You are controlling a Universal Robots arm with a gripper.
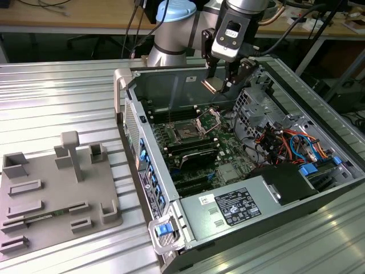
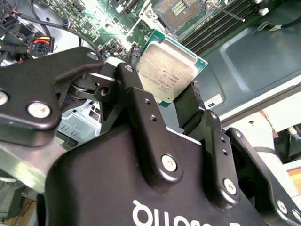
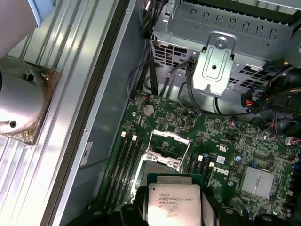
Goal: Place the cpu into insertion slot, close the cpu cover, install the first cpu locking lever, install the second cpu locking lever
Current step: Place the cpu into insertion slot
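Shows the gripper [image 1: 219, 87] clamped on two opposite edges of the chip [image 2: 169, 70], silver top plain in both wrist views. Holds the chip in the air over the open computer case [image 1: 171, 77], above the motherboard [image 3: 211, 136] and apart from the socket [image 1: 187, 133]. Shows the socket bare, with the cover [image 3: 165, 149] tipped up on its hinge. Places the case on the ribbed desk [image 1: 57, 97], beside a grey fixture tray [image 1: 51, 197].
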